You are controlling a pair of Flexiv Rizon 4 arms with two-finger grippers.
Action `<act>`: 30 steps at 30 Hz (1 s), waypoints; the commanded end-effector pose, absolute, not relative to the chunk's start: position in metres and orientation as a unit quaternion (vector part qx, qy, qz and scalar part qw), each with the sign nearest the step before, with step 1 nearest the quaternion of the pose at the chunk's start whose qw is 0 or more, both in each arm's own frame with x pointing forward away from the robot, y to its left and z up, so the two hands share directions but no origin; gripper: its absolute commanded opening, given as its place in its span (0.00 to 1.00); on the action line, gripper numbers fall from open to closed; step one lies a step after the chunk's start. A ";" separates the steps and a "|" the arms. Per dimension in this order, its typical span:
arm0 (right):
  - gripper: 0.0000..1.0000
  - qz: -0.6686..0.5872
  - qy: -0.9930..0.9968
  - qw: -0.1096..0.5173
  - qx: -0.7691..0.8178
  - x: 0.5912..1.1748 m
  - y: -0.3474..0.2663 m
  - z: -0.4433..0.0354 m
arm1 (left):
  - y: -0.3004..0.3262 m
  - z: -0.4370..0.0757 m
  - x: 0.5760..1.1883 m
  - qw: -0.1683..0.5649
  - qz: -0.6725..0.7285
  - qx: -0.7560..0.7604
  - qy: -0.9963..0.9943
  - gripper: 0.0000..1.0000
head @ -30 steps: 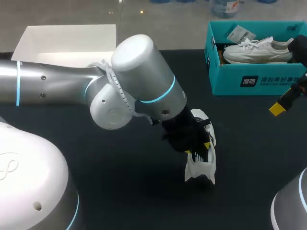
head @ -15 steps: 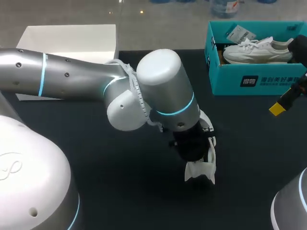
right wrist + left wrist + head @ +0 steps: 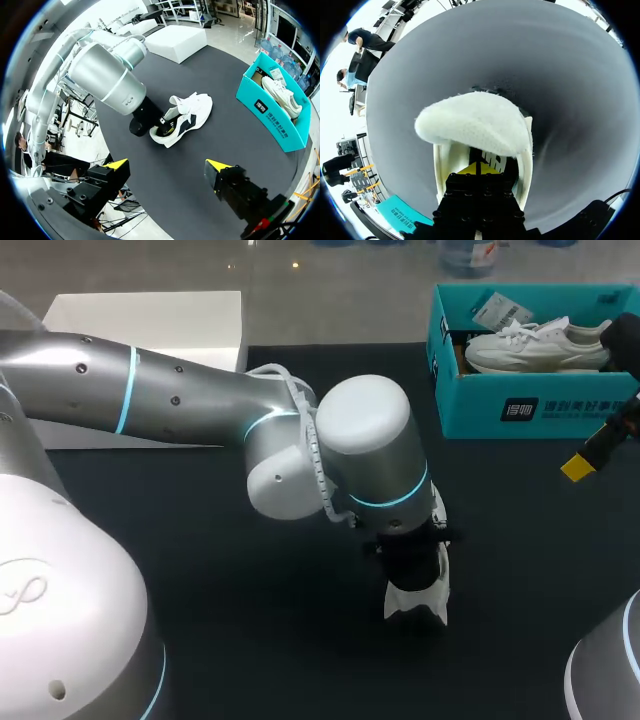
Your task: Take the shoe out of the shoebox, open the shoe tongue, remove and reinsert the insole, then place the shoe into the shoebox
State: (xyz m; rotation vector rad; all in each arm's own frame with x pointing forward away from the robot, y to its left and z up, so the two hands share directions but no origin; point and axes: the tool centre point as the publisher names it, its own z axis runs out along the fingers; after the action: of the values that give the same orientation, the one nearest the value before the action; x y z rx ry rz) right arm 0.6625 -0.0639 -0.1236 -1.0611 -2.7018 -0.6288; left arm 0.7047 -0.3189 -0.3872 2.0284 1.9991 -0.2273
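Our left hand (image 3: 477, 168) sits inside the shoe (image 3: 418, 597), which lies on the table (image 3: 230, 610), well apart from the shoebox (image 3: 530, 408); its grip we cannot tell. Our right hand (image 3: 167, 166) stands open, empty.

shoe (image 3: 418, 596): in the head view the left arm (image 3: 370, 450) covers all but one end, near the middle of the desk (image 3: 250, 640).
left gripper (image 3: 162, 131): sunk in the shoe's opening; its grip cannot be told.
shoe's inside: screened in the left wrist view by a white padded part (image 3: 475, 125); tongue or collar, cannot tell.
right gripper (image 3: 167, 165): head view shows one yellow tip at the desk's right edge; the rest is cut off.
shoebox (image 3: 530, 405): far right corner, cut by the picture's edge.
second shoe (image 3: 535, 348): one end behind the right arm (image 3: 625, 340).
white box (image 3: 150, 315): far left corner, near side behind the left arm.
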 end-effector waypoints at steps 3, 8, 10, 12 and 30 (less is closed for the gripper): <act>1.00 -0.209 -0.907 0.088 -0.356 0.665 -0.063 -0.123 | -0.317 -0.364 0.705 0.153 -0.077 0.710 0.683 0.00; 1.00 -0.209 -0.907 0.088 -0.356 0.665 -0.063 -0.123 | -0.317 -0.376 0.703 0.153 -0.062 0.717 0.677 0.00; 1.00 -0.209 -0.907 0.088 -0.356 0.665 -0.063 -0.123 | -0.316 -0.385 0.702 0.153 -0.051 0.720 0.675 0.00; 1.00 -0.209 -0.907 0.088 -0.356 0.665 -0.063 -0.123 | -0.315 -0.393 0.702 0.146 -0.050 0.719 0.678 0.00; 1.00 -0.209 -0.907 0.088 -0.356 0.665 -0.063 -0.123 | -0.325 -0.364 0.739 0.183 0.002 0.738 0.649 0.00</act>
State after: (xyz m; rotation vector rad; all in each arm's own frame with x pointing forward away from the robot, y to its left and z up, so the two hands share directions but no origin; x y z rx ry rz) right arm 0.6625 -0.0639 -0.1236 -1.0611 -2.7018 -0.6287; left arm 0.7387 -0.3243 -0.3667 2.0878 1.8317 -0.0136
